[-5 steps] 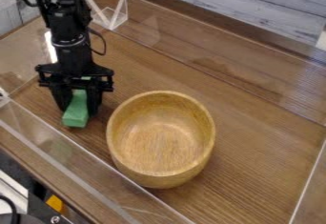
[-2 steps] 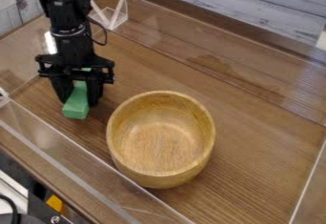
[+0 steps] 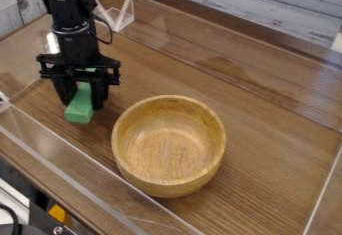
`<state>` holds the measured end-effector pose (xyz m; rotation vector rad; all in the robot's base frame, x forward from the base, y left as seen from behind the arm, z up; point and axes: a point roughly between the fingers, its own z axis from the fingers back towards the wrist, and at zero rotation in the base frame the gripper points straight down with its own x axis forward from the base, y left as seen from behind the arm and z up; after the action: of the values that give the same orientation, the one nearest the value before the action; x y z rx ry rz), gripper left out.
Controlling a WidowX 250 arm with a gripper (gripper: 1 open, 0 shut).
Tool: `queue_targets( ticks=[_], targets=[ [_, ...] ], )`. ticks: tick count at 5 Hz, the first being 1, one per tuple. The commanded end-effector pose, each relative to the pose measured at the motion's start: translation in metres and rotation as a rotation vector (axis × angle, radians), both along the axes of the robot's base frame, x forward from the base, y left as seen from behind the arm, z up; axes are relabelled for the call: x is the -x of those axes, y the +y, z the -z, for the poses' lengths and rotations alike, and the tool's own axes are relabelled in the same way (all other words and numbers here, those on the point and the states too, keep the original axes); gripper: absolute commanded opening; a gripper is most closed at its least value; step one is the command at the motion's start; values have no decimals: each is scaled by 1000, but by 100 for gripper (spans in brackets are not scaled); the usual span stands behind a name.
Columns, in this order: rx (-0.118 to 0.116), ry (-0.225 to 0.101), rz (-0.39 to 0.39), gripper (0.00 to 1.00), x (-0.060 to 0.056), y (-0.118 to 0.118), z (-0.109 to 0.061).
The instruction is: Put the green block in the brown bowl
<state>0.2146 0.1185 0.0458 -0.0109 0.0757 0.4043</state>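
The two black fingers [image 3: 67, 90] point straight down and are clamped on the upper part of the green block [image 3: 82, 107], one on each side of it. The block hangs tilted between them, its lower end sticking out below the fingertips; whether that end touches the wooden bench [image 3: 254, 84] cannot be told. The gripper [image 3: 82, 95] stands near the bench's left edge. The brown bowl [image 3: 168, 144] sits just beside the block to the right, toward the front edge, empty and upright.
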Motion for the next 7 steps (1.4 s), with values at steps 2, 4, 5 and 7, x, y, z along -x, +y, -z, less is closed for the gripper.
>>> queue_targets(
  ticks=[2,4,5,7],
  targets=[
    [-40,-59,48,0,-15,-9,-24],
    [-16,-58,103,0,-14,-15,-39],
    [-6,-54,94,0,-14,-29,-42],
    [4,-36,106,0,-5,-55,-44]
  ],
)
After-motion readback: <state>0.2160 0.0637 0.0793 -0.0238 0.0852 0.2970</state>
